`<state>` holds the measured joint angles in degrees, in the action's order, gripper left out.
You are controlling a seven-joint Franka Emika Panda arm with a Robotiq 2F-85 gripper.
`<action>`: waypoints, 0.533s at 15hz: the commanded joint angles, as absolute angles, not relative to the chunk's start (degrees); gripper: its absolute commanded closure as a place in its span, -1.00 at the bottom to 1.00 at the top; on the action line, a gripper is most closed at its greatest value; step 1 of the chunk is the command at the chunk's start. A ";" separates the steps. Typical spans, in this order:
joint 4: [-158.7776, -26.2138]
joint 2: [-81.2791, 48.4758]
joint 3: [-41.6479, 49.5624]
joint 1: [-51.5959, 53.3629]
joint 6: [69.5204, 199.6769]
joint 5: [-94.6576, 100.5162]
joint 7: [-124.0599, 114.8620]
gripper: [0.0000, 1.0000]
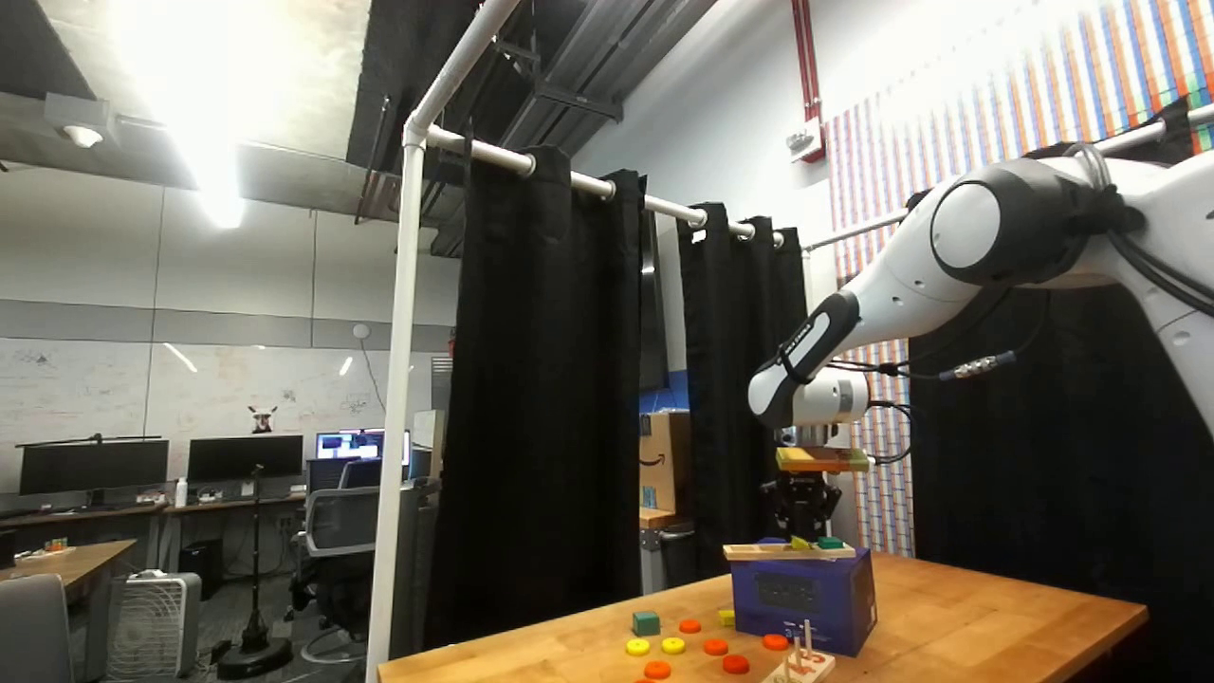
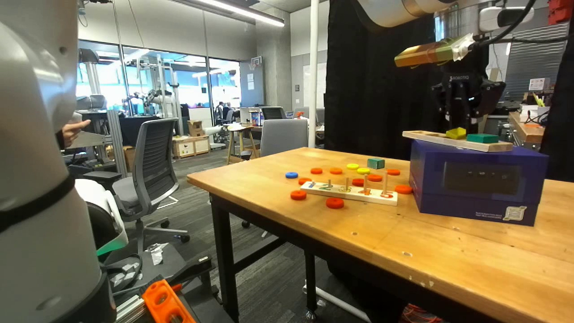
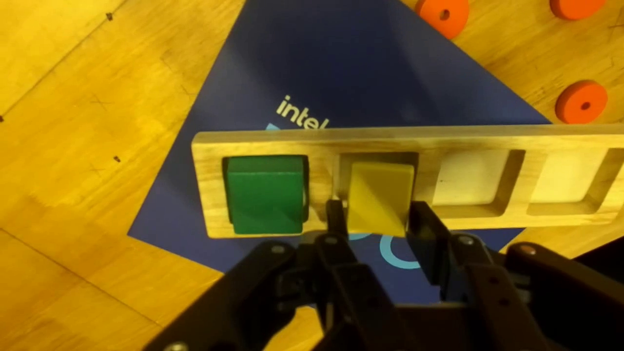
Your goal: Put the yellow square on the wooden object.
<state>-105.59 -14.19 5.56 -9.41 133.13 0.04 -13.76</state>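
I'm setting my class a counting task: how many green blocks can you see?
2. One green block sits in the wooden tray, at one end; the other green block is on the table, near the yellow rings. The blue box could hide more.

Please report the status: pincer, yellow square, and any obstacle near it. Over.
Pincer at yellow square, grip unclear. Square tilted, on wooden board. Green block beside it, apart; seemingly nothing in the way.

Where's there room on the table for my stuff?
In an exterior view, the table is bare between the blue box and the near edge, and between the blue ring and the left corner. Rings crowd around the peg board.
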 commanded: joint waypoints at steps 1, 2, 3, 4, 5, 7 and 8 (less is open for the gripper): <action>-102.51 -15.74 6.48 -8.99 131.19 -1.60 -12.22 -0.43; -102.40 -15.86 6.52 -8.98 131.14 -1.59 -12.27 -0.62; -102.36 -15.86 6.55 -8.99 131.11 -1.63 -12.27 -0.75; -102.29 -15.89 6.57 -9.00 131.06 -1.66 -12.27 -0.89; -102.26 -15.87 6.59 -8.98 130.99 -1.66 -12.36 -0.99; -102.68 -14.86 6.70 -8.83 130.25 -1.34 -12.64 -1.00; -103.08 -13.77 6.75 -8.70 129.79 -1.07 -12.84 -1.00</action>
